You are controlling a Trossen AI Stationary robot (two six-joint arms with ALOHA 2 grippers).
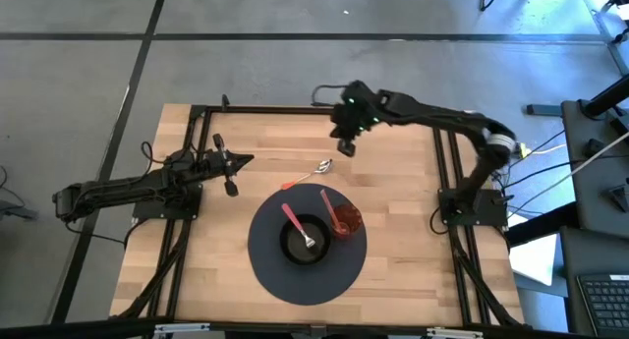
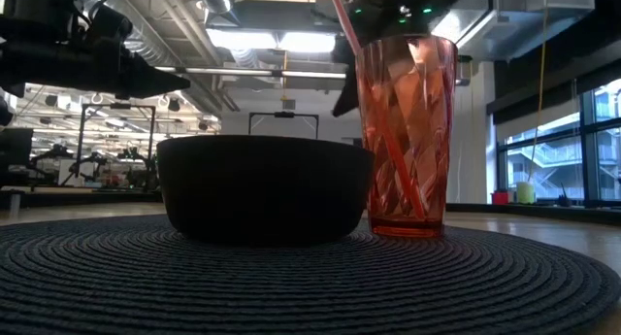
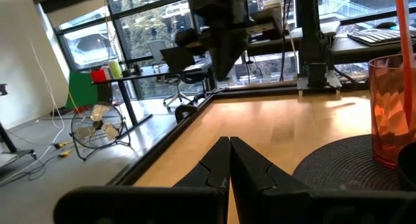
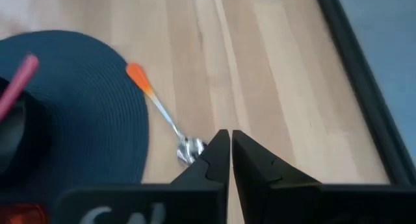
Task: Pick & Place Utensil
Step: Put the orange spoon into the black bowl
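Looking down, we see a black bowl (image 1: 304,239) on the round dark placemat (image 1: 270,270) holding a pink-handled utensil (image 1: 298,226), probably a fork, and a red tumbler (image 1: 344,219) beside it holding a pink stick. The orange-handled spoon (image 1: 307,175) lies on the table (image 1: 393,182) at the mat's edge. Our right gripper (image 1: 345,147) hovers near it, fingers together, empty; our left gripper (image 1: 242,161) waits closed

High view: overhead, straight down, takes in the whole table (image 1: 393,231) and both arms. Low view: table height, level, very close to the bowl (image 2: 264,187) and red cup (image 2: 408,136) on the round mat (image 2: 310,277). Left wrist view: low, faces across the table toward the windows, shares cup and mat. Right wrist view: looks down, shares mat edge and the spoon (image 4: 170,123) with high view.
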